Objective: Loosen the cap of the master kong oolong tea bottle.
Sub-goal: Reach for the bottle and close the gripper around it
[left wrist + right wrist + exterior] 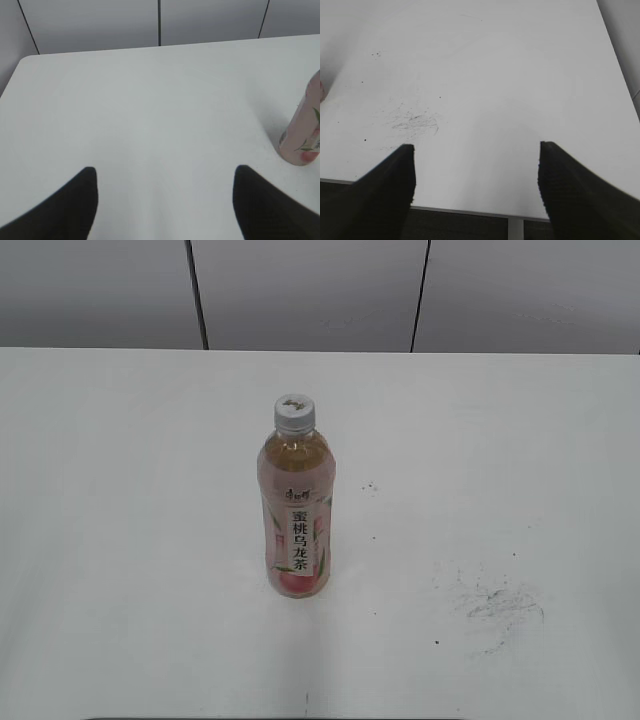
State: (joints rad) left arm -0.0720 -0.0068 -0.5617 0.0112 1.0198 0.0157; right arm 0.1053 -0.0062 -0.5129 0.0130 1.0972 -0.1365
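The master kong oolong tea bottle (pixel 296 515) stands upright in the middle of the white table (pixel 120 490), pink peach label with a white strip of black characters facing me. Its light-grey cap (pixel 295 411) sits on the neck. The bottle's lower part also shows at the right edge of the left wrist view (pixel 304 132). My left gripper (pixel 165 172) is open and empty, well to the left of the bottle. My right gripper (pixel 476 150) is open and empty over the table's front edge. Neither gripper shows in the exterior view.
Dark scuff marks (pixel 500 605) lie on the table right of the bottle, also in the right wrist view (pixel 412 120). The table's front edge (pixel 470 211) runs under the right gripper. Grey wall panels (pixel 300 290) stand behind the table.
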